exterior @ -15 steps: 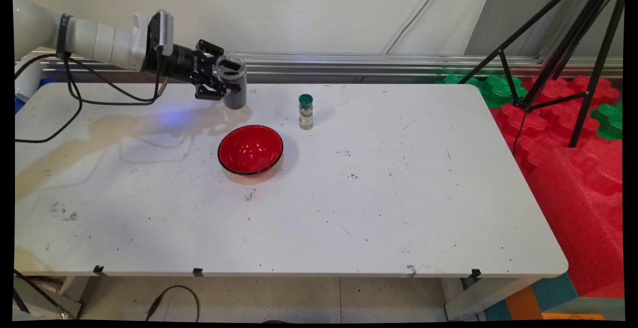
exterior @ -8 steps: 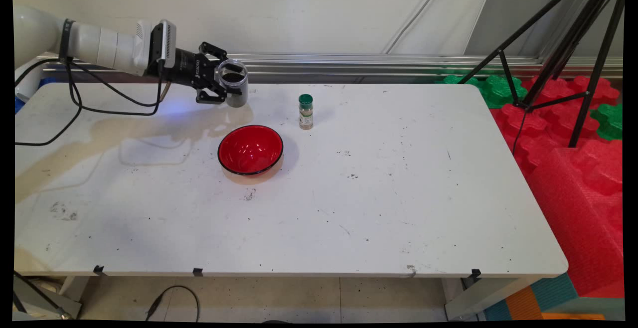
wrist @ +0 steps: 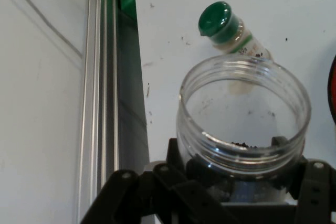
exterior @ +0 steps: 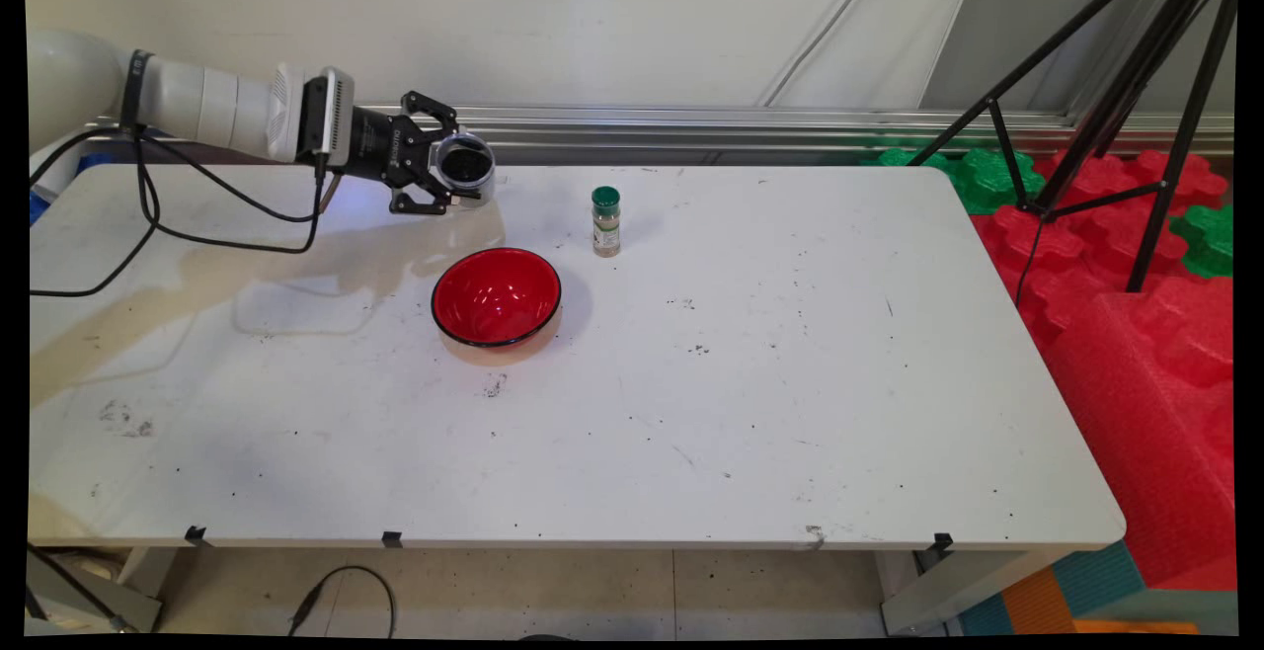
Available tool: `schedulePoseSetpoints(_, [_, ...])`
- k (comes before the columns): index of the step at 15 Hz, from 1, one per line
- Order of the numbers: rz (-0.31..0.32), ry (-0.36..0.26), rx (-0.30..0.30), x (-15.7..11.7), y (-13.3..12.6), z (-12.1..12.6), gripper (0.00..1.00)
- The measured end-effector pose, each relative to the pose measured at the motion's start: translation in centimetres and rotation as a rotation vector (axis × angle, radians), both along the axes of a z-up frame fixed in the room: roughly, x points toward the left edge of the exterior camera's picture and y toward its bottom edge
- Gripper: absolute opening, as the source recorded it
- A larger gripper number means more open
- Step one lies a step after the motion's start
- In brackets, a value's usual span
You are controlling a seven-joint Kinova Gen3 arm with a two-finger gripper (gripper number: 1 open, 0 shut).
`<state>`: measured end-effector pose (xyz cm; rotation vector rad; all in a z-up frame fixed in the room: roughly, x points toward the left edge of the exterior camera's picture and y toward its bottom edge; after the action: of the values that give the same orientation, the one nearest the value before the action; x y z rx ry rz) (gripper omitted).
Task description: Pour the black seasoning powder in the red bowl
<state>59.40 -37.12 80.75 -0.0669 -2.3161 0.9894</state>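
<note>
My gripper (exterior: 452,172) is shut on a clear plastic jar (exterior: 466,168) with dark grains in it, held above the table's far left part. The jar is partly tilted, so its open mouth turns toward the camera in the main view. In the hand view the jar (wrist: 242,124) fills the lower middle between my fingers (wrist: 287,174), with a few dark specks on its inner wall. A red bowl (exterior: 496,296) sits on the table below and to the right of the jar. A small green-capped spice bottle (exterior: 605,221) stands upright right of the jar, and the spice bottle (wrist: 227,30) shows beyond the jar's mouth.
The white table (exterior: 770,383) carries scattered dark specks and a pale stain at the left. A metal rail (exterior: 750,121) runs along the wall behind. A black tripod (exterior: 1116,107) and red and green foam blocks (exterior: 1145,334) stand at the right.
The jar has tilted from near upright to leaning partly over with its mouth turning toward the camera. The gripper has rotated and dropped slightly. Bowl and spice bottle have not moved.
</note>
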Motion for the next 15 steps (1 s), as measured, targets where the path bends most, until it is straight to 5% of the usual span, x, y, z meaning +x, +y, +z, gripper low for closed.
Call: schedulePoseSetpoints(15, [-0.144, -0.2, -0.157, -1.1, 1.0, -1.6, 0.0])
